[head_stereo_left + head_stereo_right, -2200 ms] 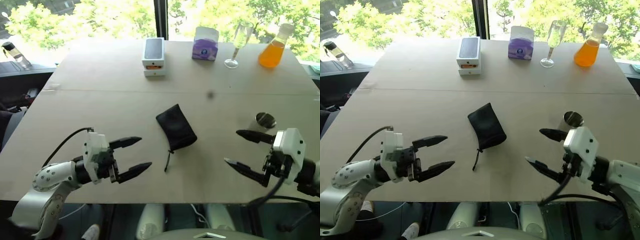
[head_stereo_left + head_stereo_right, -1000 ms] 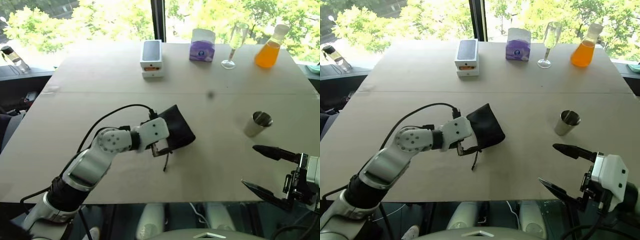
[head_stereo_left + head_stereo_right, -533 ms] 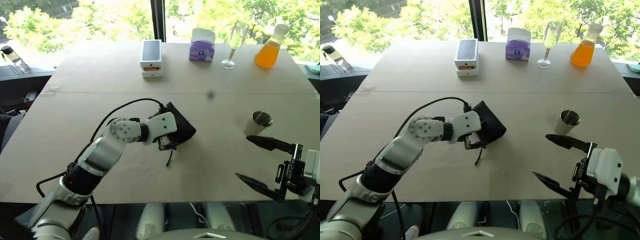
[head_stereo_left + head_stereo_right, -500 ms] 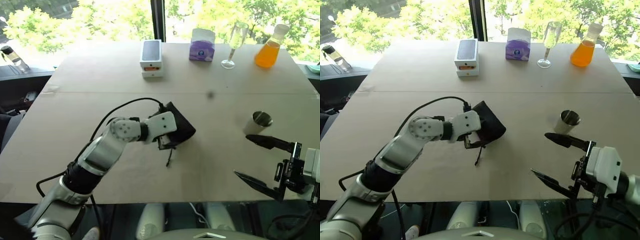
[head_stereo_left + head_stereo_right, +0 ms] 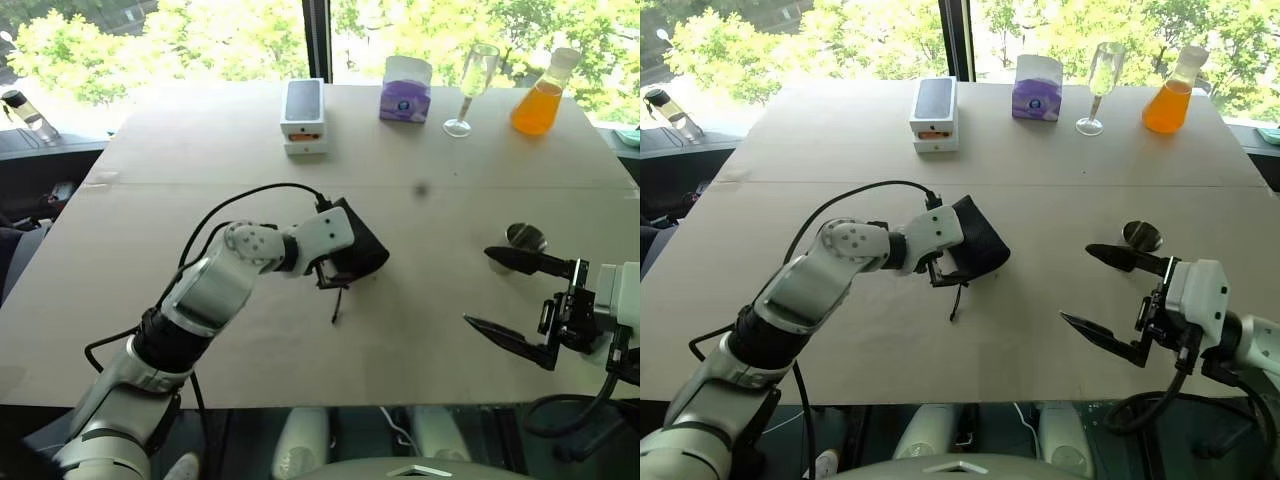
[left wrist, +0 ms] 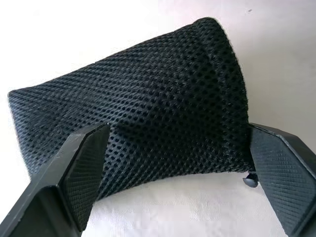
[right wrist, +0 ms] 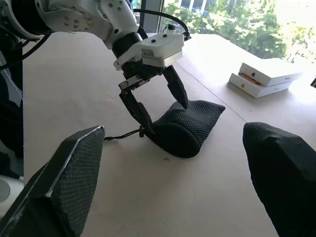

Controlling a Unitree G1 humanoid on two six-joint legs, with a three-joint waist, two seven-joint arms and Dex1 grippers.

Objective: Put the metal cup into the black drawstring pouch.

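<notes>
The black drawstring pouch (image 5: pixel 362 246) lies near the middle of the table, its cord (image 5: pixel 337 305) trailing toward the front edge. My left gripper (image 5: pixel 333 274) is open and down at the pouch's cord end. Its two fingers (image 6: pixel 81 168) flank the mesh fabric (image 6: pixel 148 89), and the right wrist view shows them straddling the pouch (image 7: pixel 190 129). The metal cup (image 5: pixel 526 236) stands at the right, partly covered by the upper finger of my right gripper (image 5: pixel 477 288). That gripper is open and empty, held level just in front of the cup.
Along the far edge stand a white phone box (image 5: pixel 304 115), a purple tissue box (image 5: pixel 405 88), a stemmed glass (image 5: pixel 472 85) and an orange flask (image 5: pixel 540 98). The left arm's black cable (image 5: pixel 255 193) arches over the table beside the pouch.
My left arm reached from the front left to the pouch and nudged it, bunching the near end. My right gripper barely moved, and its upper finger still partly overlaps the cup.
</notes>
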